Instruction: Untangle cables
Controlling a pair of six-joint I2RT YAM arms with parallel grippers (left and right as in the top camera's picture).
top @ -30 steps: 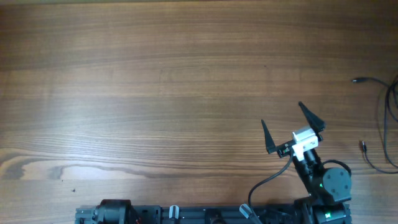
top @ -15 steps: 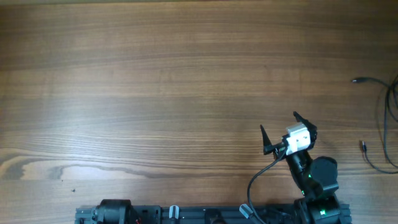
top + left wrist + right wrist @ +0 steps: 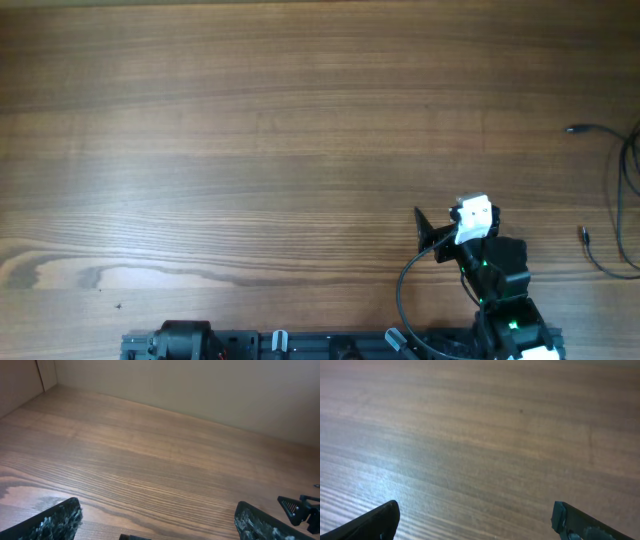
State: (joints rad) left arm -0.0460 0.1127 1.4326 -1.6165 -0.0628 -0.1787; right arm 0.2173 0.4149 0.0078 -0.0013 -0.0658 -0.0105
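With the left jaws and the right jaws both spread wide and empty, the cables (image 3: 621,180) lie on the bench (image 3: 250,150) well off to the right jaws' right, probably light, limp and best pinched just behind a plug end (image 3: 583,235).

My worktop (image 3: 250,120): brown wood, grain running sideways. Plain beige wall (image 3: 200,385) beyond its far edge. Soft glare patch (image 3: 390,477) on wood.
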